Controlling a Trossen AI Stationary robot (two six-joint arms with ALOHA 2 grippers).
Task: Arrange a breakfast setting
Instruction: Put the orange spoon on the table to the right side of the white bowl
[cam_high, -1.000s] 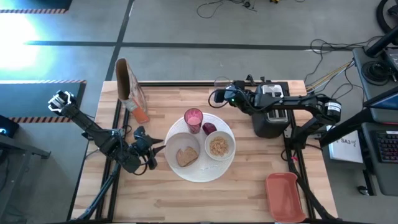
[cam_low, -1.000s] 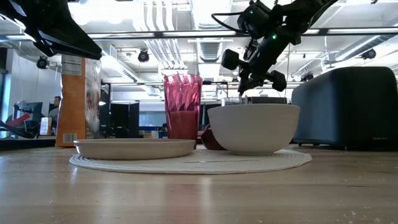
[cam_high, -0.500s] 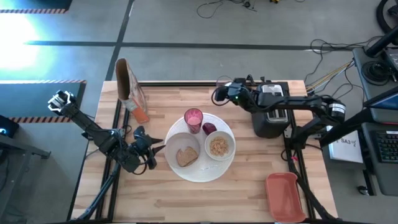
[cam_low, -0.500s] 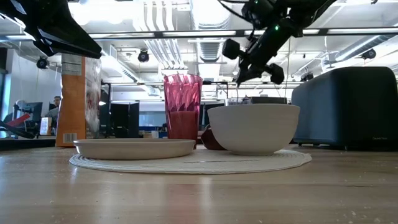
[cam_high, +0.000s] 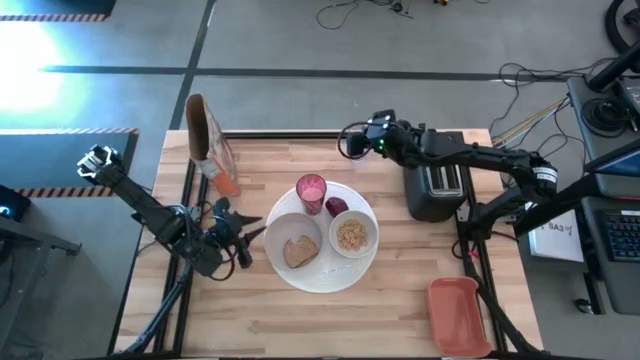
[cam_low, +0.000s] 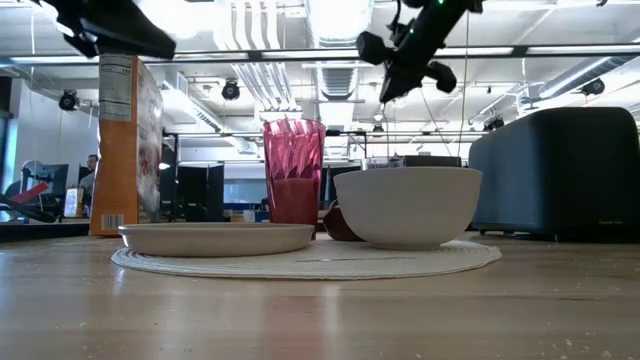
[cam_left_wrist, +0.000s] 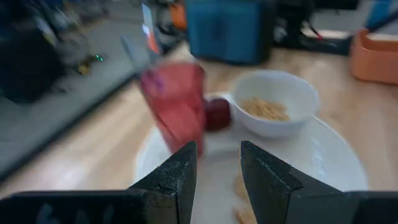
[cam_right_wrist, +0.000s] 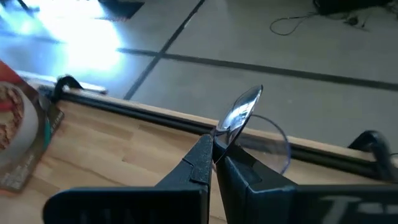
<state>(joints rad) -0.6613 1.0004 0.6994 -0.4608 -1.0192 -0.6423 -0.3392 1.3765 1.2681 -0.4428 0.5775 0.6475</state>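
On the large round white plate (cam_high: 322, 272) stand a small white plate with toast (cam_high: 298, 249), a white bowl of cereal (cam_high: 352, 235), a pink cup (cam_high: 311, 191) and a small red fruit (cam_high: 336, 207). My right gripper (cam_high: 351, 141) hangs high over the table's far edge, shut on a shiny spoon (cam_right_wrist: 244, 107). The clear glass (cam_right_wrist: 271, 147) stands on the table below it. My left gripper (cam_high: 246, 240) hovers just left of the big plate, open, with nothing between its fingers (cam_left_wrist: 180, 177). My right gripper pinches the spoon just behind its bowl (cam_right_wrist: 231, 124) between its two fingertips. The bowl sticks out past the tips, and the fingers hide the handle. The fingers come from the table's right, slanting down. The spoon is lifted clear of the table and the glass.
A dark toaster (cam_high: 433, 186) stands at the far right under my right arm. A cereal box (cam_high: 206, 134) is at the far left. A red tray (cam_high: 458, 314) lies at the near right. Bare wood shows along the near edge.
My right gripper has risen well above the table with the spoon, rolling somewhat as it went, and stays shut on it. My left gripper has gone up a little beside the big plate.
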